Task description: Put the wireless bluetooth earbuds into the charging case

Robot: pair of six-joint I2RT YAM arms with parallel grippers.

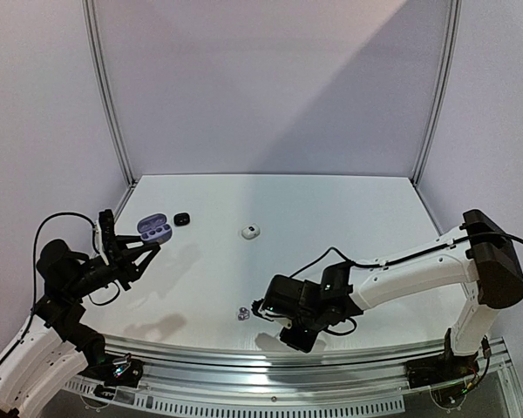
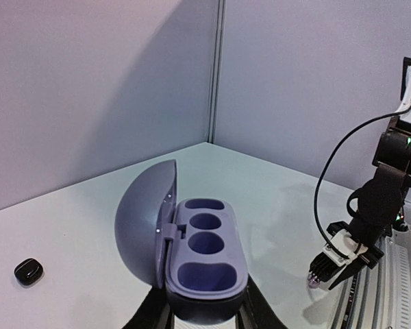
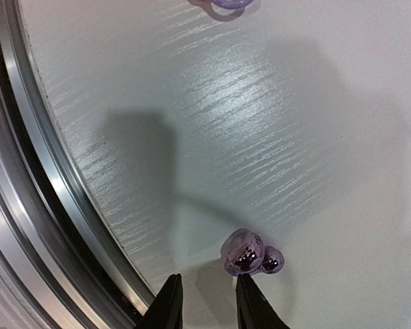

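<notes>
At the table's [image 1: 331, 200] left side, the left gripper [image 2: 204, 317] clamps the base of the open charging case [image 2: 205, 253]. A black earbud [image 1: 181, 219] and a white earbud [image 1: 249, 232] lie mid-table. The right gripper [image 3: 204, 301] is empty, its jaws narrowly parted, with a silvery earbud [image 3: 250, 255] just beyond its tips.

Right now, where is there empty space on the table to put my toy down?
The far right of the table, between the white piece and the right arm, is bare. So is the middle, between the white piece and the shiny earbud. It's crowded far left around the open case and black piece.
</notes>
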